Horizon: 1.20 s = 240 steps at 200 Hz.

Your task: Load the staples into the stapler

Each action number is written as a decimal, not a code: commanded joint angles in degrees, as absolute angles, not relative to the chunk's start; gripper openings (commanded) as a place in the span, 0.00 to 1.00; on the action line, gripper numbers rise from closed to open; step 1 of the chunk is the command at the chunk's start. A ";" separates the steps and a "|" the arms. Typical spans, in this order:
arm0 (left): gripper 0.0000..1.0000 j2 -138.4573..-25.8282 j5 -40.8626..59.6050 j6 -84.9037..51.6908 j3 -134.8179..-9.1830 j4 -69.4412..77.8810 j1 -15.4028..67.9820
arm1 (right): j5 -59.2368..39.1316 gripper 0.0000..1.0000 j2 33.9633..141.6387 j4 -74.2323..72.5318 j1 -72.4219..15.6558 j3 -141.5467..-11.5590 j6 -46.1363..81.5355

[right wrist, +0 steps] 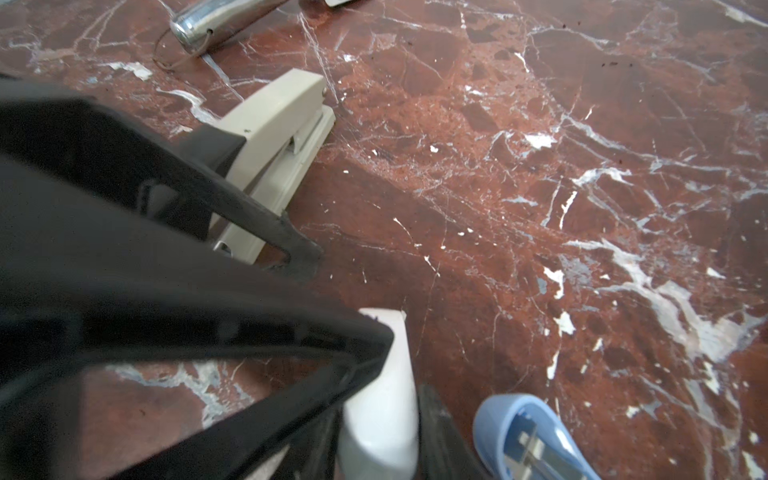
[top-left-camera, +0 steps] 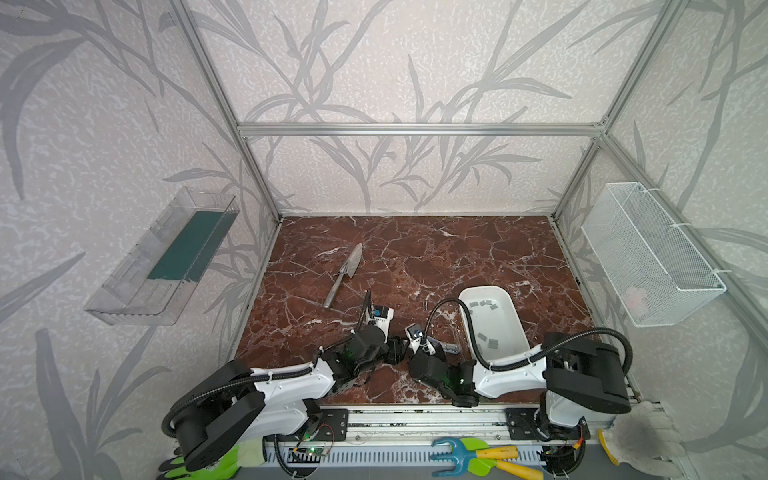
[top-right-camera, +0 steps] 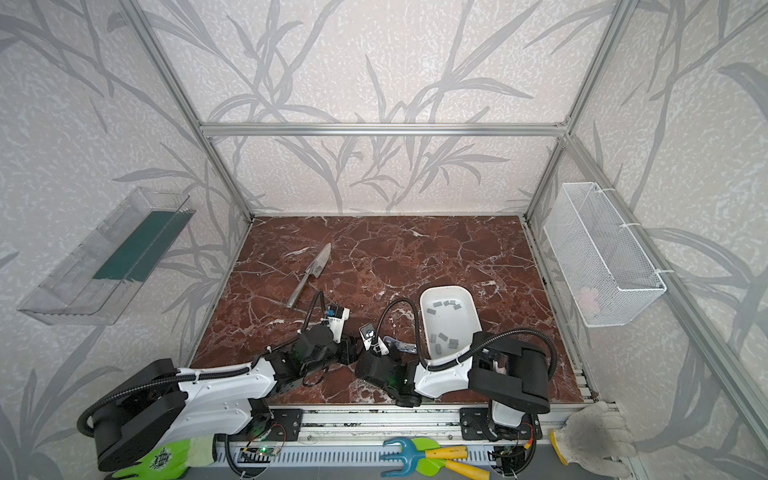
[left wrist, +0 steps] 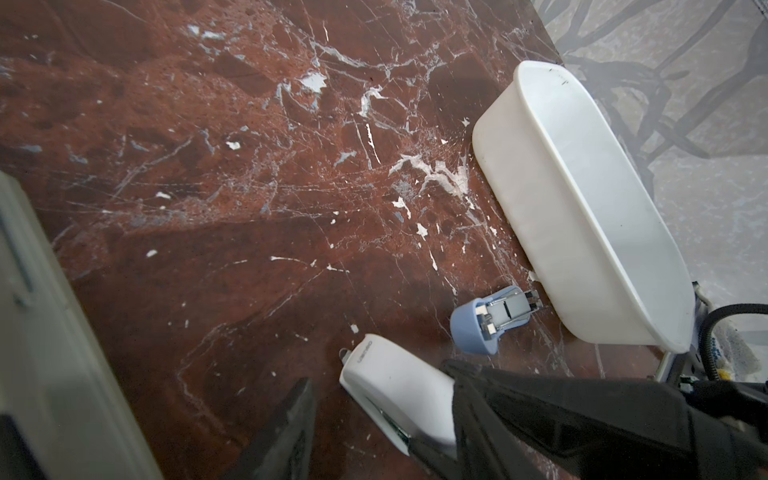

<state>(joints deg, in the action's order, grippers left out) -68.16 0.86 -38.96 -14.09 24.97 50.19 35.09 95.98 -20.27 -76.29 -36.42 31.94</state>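
1. The tabletop point(top-left-camera: 457, 257) is shiny red-brown stone with thin white cracks. It fills the middle of both top views.
2. The staples point(top-left-camera: 492, 343) are little flat grey metal strips. They lie loose in a smooth white plastic tub point(top-left-camera: 505, 322) with round corners, at the lower right of the tabletop in both top views. Some are at the far end of the tub and some at the near end.
3. The white stapler point(left wrist: 395, 390) is small, smooth and rounded. It shows low in the middle of the left wrist view. The right gripper point(right wrist: 382, 436) pinches its back end between black fingers, at the bottom of the right wrist view.
4. The left gripper point(right wrist: 343, 291) is spread apart. Its two pointed black fingers come in from the left of the right wrist view, with bare tabletop between the tips. One tip is right at the front end of the white stapler.
5. The blue stapler point(left wrist: 473, 328) lies just beside the tub. It is flipped open, so the shiny metal inside shows.
6. The beige stapler point(right wrist: 278, 116) is boxy. It sits at the upper left of the right wrist view, behind one left finger. I cannot tell if they touch.
7. A shiny metal trowel point(top-left-camera: 347, 270) with a pointed blade lies flat at the upper left of the tabletop.
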 commanded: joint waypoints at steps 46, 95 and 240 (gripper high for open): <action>0.51 -76.31 1.31 -37.71 -16.95 29.02 50.36 | 36.74 0.29 97.47 -23.41 -78.21 -35.46 33.28; 0.47 -74.50 -0.77 -37.53 -16.83 26.48 50.36 | 39.05 0.37 92.75 -24.30 -78.96 -34.47 30.57; 0.41 -77.73 -0.17 -37.66 -18.65 26.19 50.37 | 40.57 0.24 97.47 -26.42 -78.79 -36.16 31.79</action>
